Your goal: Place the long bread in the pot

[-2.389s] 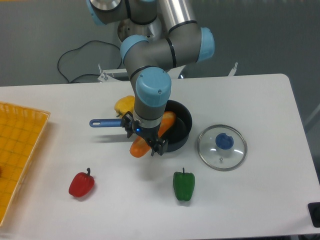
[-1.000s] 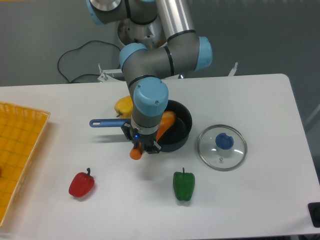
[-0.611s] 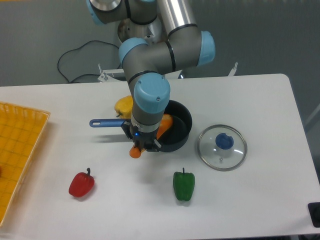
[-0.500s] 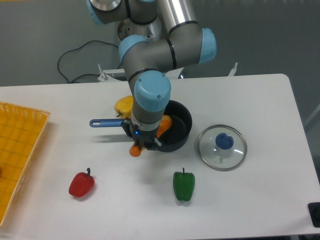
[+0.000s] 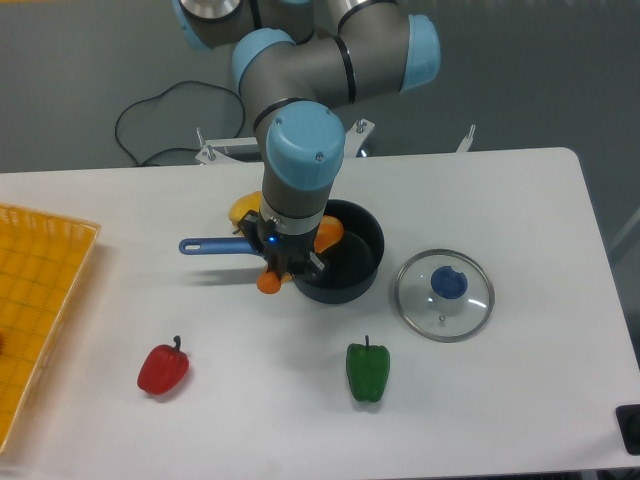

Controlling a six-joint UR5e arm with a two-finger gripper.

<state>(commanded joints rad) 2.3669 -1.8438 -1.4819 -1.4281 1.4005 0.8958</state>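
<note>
Over pot (image 5: 345,262) rim | end effector (image 5: 283,272) clamps long bread (image 5: 268,282), tilted, one end overhanging | risk: loaf bridges rim, tips onto bench (image 5: 500,380)

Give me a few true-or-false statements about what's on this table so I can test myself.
1. The glass lid sits on the pot. False: it lies flat on the table, to the right of the pot.
2. The long bread is gripped in the robot's jaws, one end poking out left of the pot. True.
3. The green pepper is inside the pot. False: it stands on the table in front of the pot.
4. A red pepper lies on the table, left of the green one. True.
5. The pot's handle is red. False: it is blue.
</note>
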